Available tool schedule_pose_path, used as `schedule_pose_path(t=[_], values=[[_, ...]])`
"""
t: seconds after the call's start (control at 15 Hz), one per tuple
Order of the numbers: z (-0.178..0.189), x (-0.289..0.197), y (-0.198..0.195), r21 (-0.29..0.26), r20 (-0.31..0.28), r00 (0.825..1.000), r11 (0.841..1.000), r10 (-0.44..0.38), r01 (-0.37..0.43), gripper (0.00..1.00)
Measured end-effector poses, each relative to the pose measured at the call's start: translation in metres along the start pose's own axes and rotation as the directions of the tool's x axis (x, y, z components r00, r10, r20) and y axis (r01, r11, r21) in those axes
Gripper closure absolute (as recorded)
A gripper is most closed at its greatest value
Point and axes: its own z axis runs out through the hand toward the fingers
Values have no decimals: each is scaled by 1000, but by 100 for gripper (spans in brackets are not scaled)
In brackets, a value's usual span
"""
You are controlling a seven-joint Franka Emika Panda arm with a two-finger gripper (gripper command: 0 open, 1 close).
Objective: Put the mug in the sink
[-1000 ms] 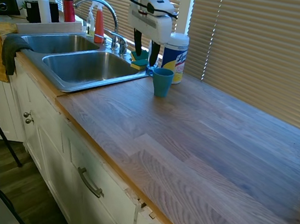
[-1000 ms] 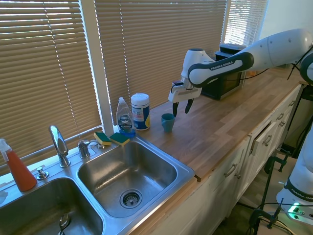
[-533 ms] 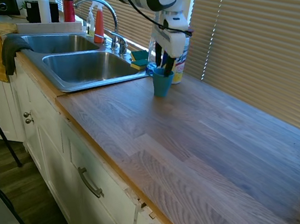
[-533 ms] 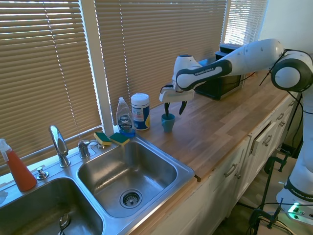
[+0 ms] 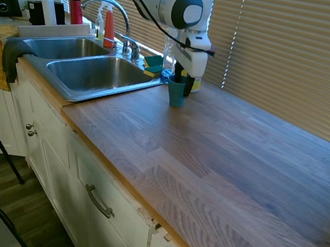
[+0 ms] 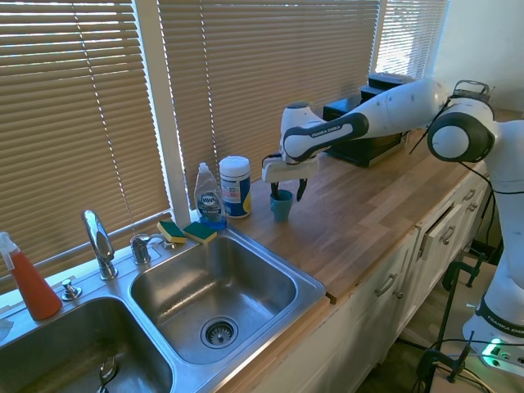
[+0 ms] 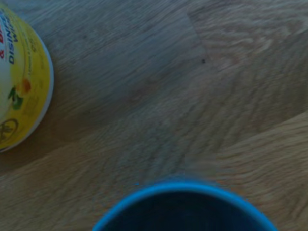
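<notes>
Mug [image 5: 176, 93] standing upright on the wooden counter [image 5: 227, 162], just beside the sink [image 5: 92, 74] rim and near the wipes canister [image 6: 235, 187]. Gripper [image 5: 182, 84] reaching down over the mug, fingers spread, one dipping inside the rim and one hanging outside the wall; not yet clenched on it. Wrist view showing the blue rim [image 7: 185, 204] close up, with the canister's yellow label [image 7: 21, 82] off to one side. Two sponges [image 6: 187, 232] lying at the sink's back edge.
</notes>
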Motion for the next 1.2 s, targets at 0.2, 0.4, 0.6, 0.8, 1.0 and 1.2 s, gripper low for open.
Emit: schedule_pose_path(t=[0.2,0.4,0.6,0.8,1.0,1.2], values=[[7,0,-4,-8,12,1000,1000,6,-6,100],[8,0,-4,-7,19,1000,1000,9,-8,100],[9,0,-3,-8,22,1000,1000,6,-6,100],[13,2,-3,-13,22,1000,1000,0,0,100],[17,5,0,-19,21,1000,1000,-13,14,100],[17,9,1,-6,25,998,998,-59,59,100]])
